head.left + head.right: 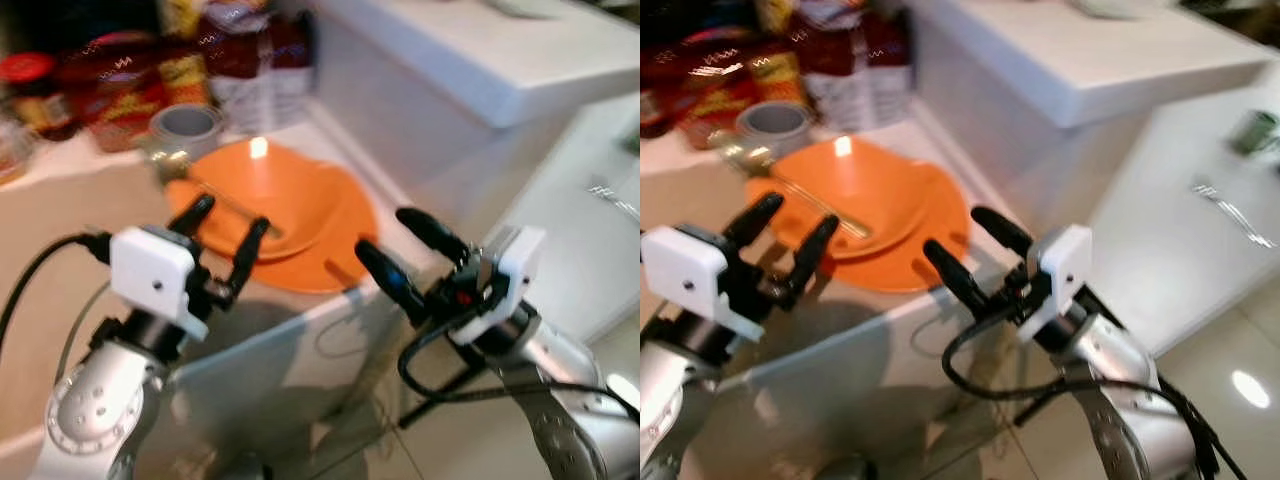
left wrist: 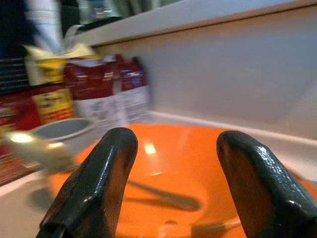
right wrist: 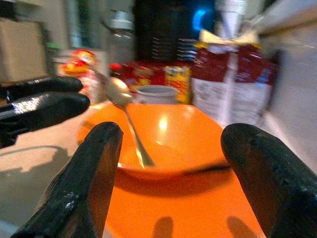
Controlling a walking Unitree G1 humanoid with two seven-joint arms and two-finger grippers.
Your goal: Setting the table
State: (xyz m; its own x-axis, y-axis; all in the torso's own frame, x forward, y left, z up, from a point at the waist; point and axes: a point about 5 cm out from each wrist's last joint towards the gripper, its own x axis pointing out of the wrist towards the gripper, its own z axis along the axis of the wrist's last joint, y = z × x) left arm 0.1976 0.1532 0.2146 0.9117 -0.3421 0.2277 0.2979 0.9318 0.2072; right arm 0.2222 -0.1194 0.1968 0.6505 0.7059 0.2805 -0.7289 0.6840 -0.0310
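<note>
An orange bowl (image 1: 270, 195) sits on an orange plate (image 1: 320, 262) near the corner of a beige counter (image 1: 60, 220). A metal spoon (image 3: 130, 123) leans in the bowl, its head over the rim toward a grey cup (image 1: 186, 126). My left gripper (image 1: 222, 232) hovers open at the plate's near left edge, empty. Off the counter's corner, to the plate's right, my right gripper (image 1: 400, 248) is open and empty too. A fork (image 1: 1232, 209) lies on the white table (image 1: 1180, 240) at far right.
Red and yellow food packets (image 1: 120, 85) and a red-lidded jar (image 1: 30, 92) line the back of the counter. A white ledge (image 1: 470, 50) rises behind the plate. A green cup (image 1: 1255, 130) stands on the white table. Tiled floor (image 1: 1240, 400) lies below.
</note>
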